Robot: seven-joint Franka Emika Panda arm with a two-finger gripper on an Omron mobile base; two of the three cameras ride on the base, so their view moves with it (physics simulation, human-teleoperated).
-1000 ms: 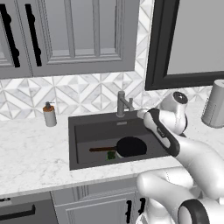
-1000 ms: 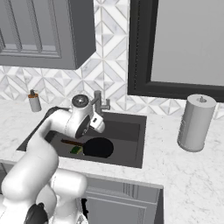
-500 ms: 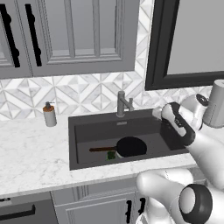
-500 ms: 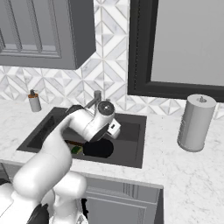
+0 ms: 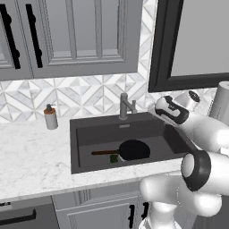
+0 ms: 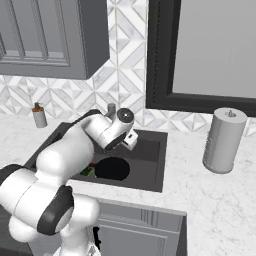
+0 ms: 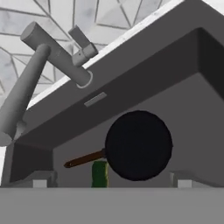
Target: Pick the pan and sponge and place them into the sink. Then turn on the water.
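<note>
Pan [image 7: 138, 145] and sponge [image 7: 99, 173] both lie in the sink [image 7: 131, 92] below the gripper [image 7: 109, 183], jaws spread wide and empty; no water at the faucet [image 7: 48, 57] up-left of it, lever still to work.

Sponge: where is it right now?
The sponge lies on the floor of the sink, toward its front, tucked against the pan just under the handle. In the hand view it sits left of the pan.
</note>
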